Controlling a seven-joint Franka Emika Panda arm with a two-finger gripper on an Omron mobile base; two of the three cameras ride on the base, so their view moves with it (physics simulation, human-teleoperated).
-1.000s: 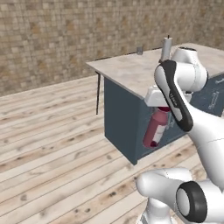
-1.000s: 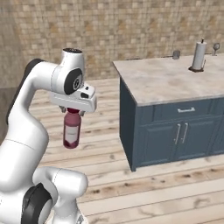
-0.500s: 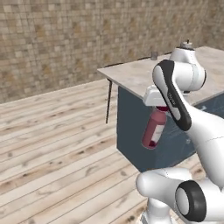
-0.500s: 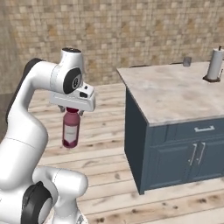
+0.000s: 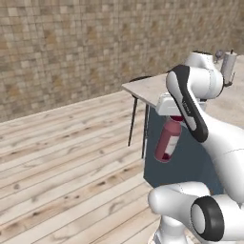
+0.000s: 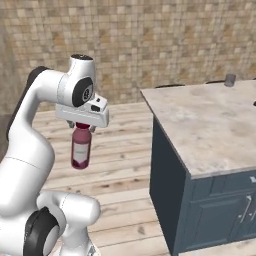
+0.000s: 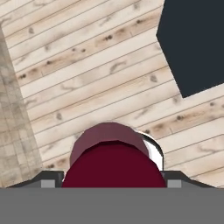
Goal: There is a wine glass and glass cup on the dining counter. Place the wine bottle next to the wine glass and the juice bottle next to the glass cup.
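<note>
**A:** Juice bottle (image 6: pixel 80 148) hangs upright by its dark red cap, out over the wooden floor (image 6: pixel 120 165) — why carry it that way?

**B:** Held by the neck, it can be set down standing. The end effector (image 6: pixel 83 126) is clamped on that cap.

**A:** And to the right?

**B:** The dining counter (image 6: pixel 200 125), well apart, with the glass cup (image 6: pixel 229 80) at its far edge; that near corner looks the likeliest snag.

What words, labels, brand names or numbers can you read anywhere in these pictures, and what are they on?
No text can be read in any view.
The juice bottle, held by its cap in the gripper, has a pale label, but it shows no legible letters.
The dining counter and the glass cup on it carry no writing.
The robot arm bears no readable marking.
</note>
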